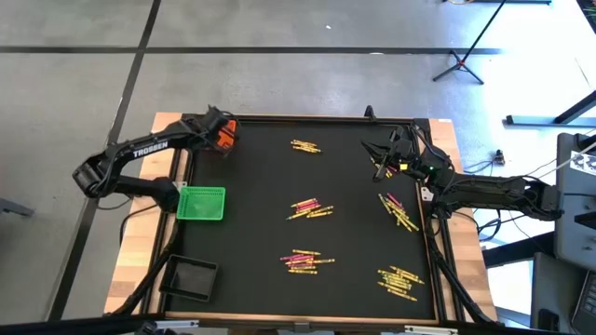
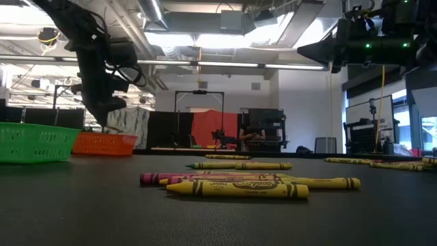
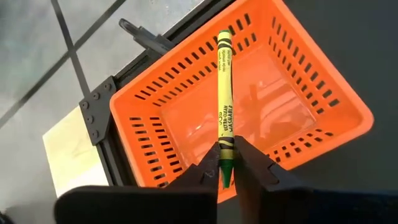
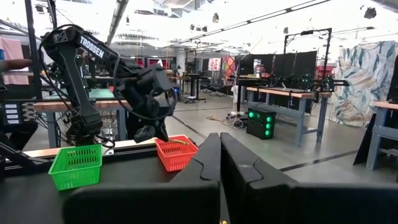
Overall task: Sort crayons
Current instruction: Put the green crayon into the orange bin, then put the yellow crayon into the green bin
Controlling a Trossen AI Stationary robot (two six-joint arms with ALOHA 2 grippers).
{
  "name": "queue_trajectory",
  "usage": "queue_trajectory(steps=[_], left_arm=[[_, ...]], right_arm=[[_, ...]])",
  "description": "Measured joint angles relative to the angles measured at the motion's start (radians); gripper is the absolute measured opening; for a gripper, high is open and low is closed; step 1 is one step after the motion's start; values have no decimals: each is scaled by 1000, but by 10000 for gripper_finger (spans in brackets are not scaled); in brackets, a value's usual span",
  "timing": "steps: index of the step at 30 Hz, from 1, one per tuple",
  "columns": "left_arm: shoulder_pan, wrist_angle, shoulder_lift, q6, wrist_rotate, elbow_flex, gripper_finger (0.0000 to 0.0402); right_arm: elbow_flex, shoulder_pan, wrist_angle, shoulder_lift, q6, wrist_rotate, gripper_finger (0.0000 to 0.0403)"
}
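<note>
- Dropping the yellow crayon (image 3: 224,93) into the orange tray (image 3: 149,118) looks like the step in hand.
- The left gripper (image 3: 227,177) hangs right over that tray, at the far left corner of the surface (image 1: 251,233). Its jaws are almost shut and pinch the crayon by one end, so the rest of the stick pokes out over the tray's floor.
- To do it well, I think the jaws should open just a bit and let the crayon slip straight down. It should not swing sideways, or the stick could bounce off the rim.
- Going lower first may help, since the crayon is light and can roll.
- The green tray (image 1: 202,203) sits nearer along the left edge, and a black tray (image 1: 189,276) sits nearest.
- The other crayons (image 1: 311,208) lie in little heaps in the middle and on the right of the surface.
- The right gripper (image 1: 384,149) waits up high at the far right. Its jaws are shut and hold nothing.
</note>
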Motion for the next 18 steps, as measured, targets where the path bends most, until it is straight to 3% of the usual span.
queue_trajectory(steps=[8, 18], left_arm=[[25, -5, 0, 0, 28, 8, 98], [-96, 174, -3, 34, 380, 76, 112]], right_arm=[[0, 0, -4, 0, 2, 0, 1], [0, 0, 25, 0, 5, -14, 1]])
